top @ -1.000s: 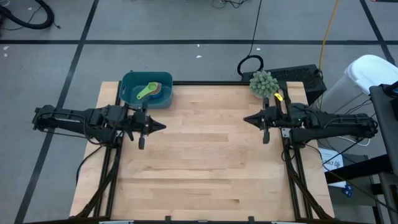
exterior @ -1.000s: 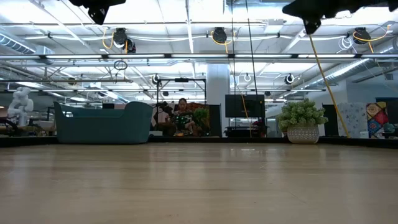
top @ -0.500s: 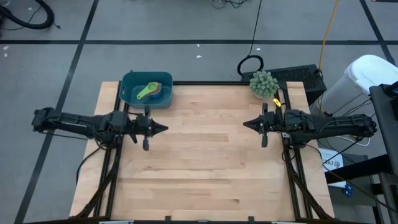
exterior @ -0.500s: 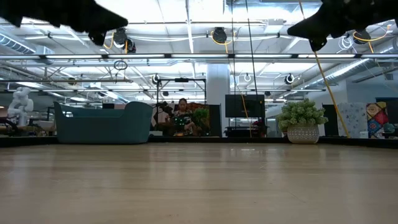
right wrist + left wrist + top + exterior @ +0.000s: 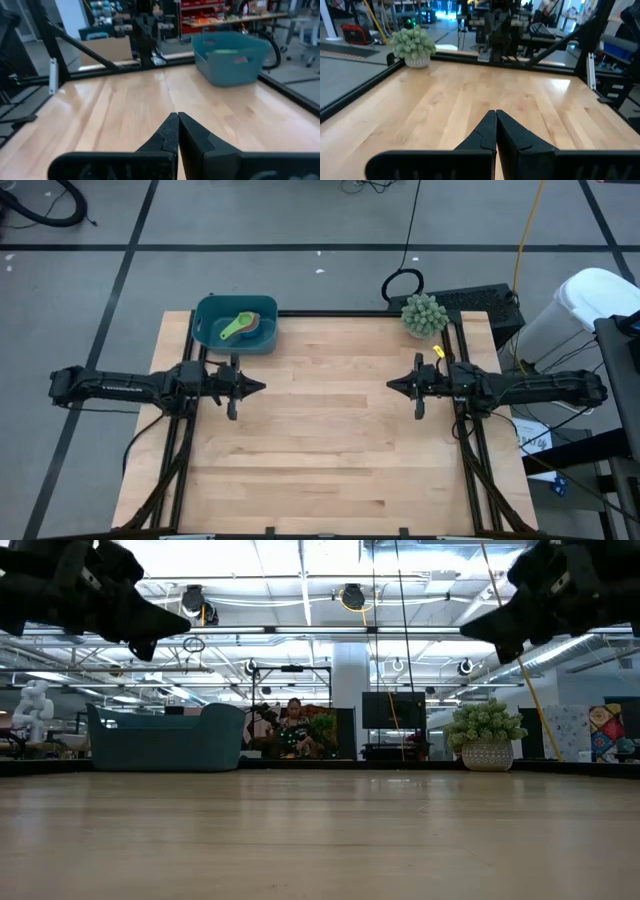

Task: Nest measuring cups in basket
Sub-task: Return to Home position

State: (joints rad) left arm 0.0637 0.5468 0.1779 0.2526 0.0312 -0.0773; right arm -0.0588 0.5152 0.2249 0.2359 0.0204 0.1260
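Observation:
The teal basket (image 5: pixel 235 324) stands at the table's far left corner and also shows in the right wrist view (image 5: pixel 231 58) and the low view (image 5: pixel 165 737). Inside it lie measuring cups (image 5: pixel 238 327), a green one with orange and blue showing beneath. My left gripper (image 5: pixel 262 387) is shut and empty above the table's left side, in front of the basket; its fingers show closed in the left wrist view (image 5: pixel 496 116). My right gripper (image 5: pixel 390 386) is shut and empty above the table's right side, its fingers closed in the right wrist view (image 5: pixel 177 117).
A spiky green ball plant in a pale pot (image 5: pixel 423 314) stands at the table's far right corner, and shows in the low view (image 5: pixel 486 735) and left wrist view (image 5: pixel 413 46). Bare wood (image 5: pixel 330 450) lies between and in front of the grippers.
Both arms have come down lower, stretching out level. Both grippers stay shut. The basket and cups have kept still.

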